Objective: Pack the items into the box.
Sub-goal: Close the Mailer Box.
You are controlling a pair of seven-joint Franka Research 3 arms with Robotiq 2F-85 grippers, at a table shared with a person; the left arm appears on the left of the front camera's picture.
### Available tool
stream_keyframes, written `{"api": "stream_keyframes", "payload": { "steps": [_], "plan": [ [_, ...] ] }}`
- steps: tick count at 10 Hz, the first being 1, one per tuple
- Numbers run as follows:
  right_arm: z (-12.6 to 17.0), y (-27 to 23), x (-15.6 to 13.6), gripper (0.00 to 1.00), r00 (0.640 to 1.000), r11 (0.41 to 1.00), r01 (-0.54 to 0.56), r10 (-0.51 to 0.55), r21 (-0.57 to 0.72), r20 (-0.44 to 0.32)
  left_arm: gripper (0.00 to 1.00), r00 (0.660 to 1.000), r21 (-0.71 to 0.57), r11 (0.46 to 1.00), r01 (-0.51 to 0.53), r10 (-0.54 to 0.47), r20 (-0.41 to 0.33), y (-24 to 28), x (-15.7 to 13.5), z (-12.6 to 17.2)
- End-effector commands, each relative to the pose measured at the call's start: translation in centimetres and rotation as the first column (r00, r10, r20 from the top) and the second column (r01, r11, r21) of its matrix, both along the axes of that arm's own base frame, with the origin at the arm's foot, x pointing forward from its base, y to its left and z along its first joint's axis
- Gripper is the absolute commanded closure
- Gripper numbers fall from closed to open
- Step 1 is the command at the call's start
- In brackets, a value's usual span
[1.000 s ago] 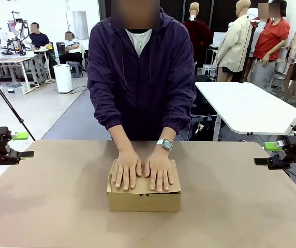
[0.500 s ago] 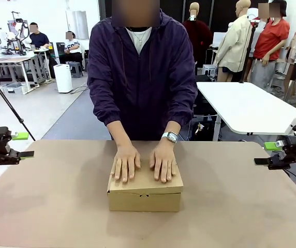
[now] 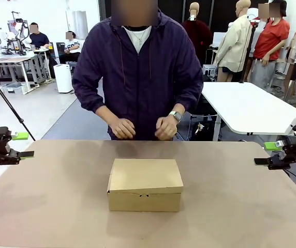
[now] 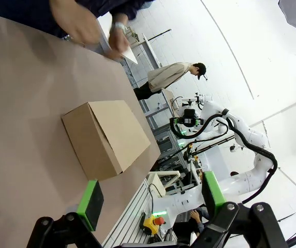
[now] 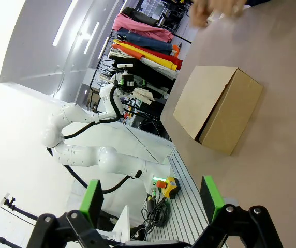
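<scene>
The person's hands are off the lid now, lifted back and curled in front of the jacket; a moment ago both palms lay flat on the box.

The surface (image 3: 44, 206) is a wide brown top, and I see the person (image 3: 137, 72) standing at its far edge, left hand (image 3: 123, 128) and right hand (image 3: 166, 127) held above the edge, touching nothing.

Behind them there's a workroom: a white table (image 3: 246, 106) to the right, other people seated at benches far back on the left.

The box (image 3: 145, 184) sits mid-surface, lid down but not quite flat, long axis running left to right, front face toward me with a small tear notch on its top front edge. What's inside I can't make out.

Left claw (image 3: 23, 145) hangs at the left edge, green pads spread wide, nothing between them. Right claw (image 3: 265, 153) mirrors it on the right edge, spread and empty, well apart from the box.
</scene>
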State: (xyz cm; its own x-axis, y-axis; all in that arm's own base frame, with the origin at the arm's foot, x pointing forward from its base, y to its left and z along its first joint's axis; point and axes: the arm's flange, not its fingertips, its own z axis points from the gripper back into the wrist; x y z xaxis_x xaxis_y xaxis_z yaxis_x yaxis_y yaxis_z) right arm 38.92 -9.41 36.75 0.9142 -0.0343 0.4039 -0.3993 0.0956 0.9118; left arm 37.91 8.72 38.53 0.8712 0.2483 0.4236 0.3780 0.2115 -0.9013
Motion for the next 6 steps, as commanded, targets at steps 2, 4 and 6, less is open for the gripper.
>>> {"api": "stream_keyframes", "payload": {
  "steps": [2,4,6],
  "plan": [
    [0.23,0.26,0.25,0.0,1.0,1.0,0.008,-0.008,0.009,0.008,0.0,1.0,0.004,1.0,-0.006,0.006,0.009,0.05,-0.03,0.18],
    [0.23,0.26,0.25,0.0,1.0,1.0,0.008,-0.008,0.009,0.008,0.0,1.0,0.004,1.0,-0.006,0.006,0.009,0.05,-0.03,0.18],
    [0.23,0.26,0.25,0.0,1.0,1.0,0.008,-0.008,0.009,0.008,0.0,1.0,0.004,1.0,-0.006,0.006,0.009,0.05,-0.03,0.18]
  ]
}}
